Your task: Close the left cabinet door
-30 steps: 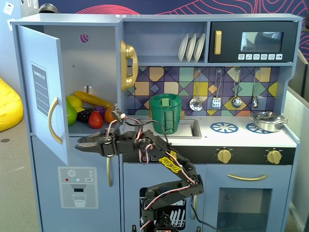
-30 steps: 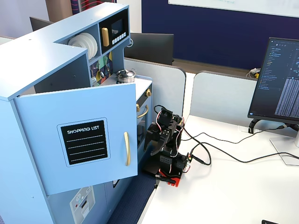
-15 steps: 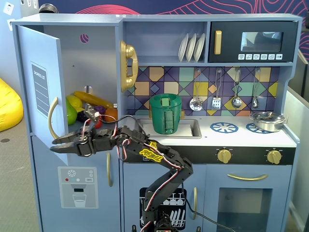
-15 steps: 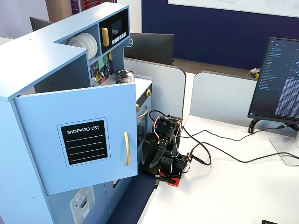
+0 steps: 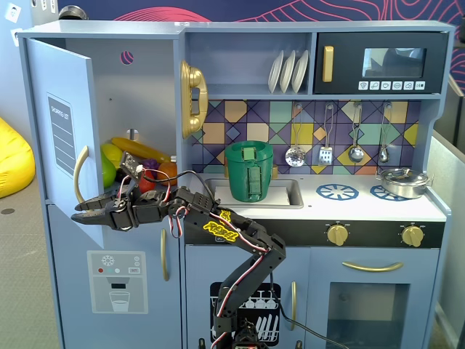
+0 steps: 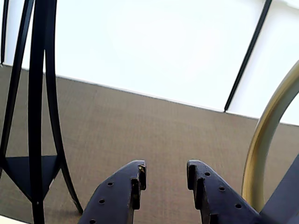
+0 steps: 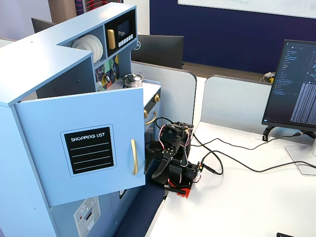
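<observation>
The left cabinet door (image 5: 62, 109) is a light-blue panel with a black SHOPPING LIST board, and it stands swung open toward the room. Its outer face shows in a fixed view (image 7: 89, 150). Its curved gold handle (image 5: 78, 174) shows in all views (image 7: 133, 157) (image 6: 261, 144). My gripper (image 5: 76, 212) points left at the height of the door's lower edge, close to the handle's lower end. In the wrist view my gripper (image 6: 166, 172) has its jaws apart and holds nothing. The handle rises just right of the right jaw. I cannot tell whether the gripper touches the door.
Toy fruit (image 5: 134, 156) lies inside the open cabinet. A gold phone (image 5: 192, 98) hangs on the cabinet's right post. A green pot (image 5: 249, 171) sits in the sink. The dispenser door (image 5: 116, 280) is below. Black stand legs (image 6: 37, 116), a monitor (image 7: 296, 84) and cables (image 7: 232, 163) are nearby.
</observation>
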You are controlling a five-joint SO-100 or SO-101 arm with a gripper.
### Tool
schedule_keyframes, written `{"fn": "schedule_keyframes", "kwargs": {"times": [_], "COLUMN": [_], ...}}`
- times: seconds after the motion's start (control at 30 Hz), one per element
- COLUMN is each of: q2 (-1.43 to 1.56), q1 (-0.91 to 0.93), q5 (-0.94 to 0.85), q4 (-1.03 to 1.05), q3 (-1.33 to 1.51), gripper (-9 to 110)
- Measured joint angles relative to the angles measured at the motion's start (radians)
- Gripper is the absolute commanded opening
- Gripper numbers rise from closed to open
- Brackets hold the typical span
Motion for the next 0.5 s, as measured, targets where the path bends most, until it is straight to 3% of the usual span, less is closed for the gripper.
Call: {"fn": "schedule_keyframes", "kwargs": {"times": [0.5], "q2": [0.049], "q1": [0.307], "q5": [0.028], "q4": [0.069], "q3": [0.000], "gripper": [0]}}
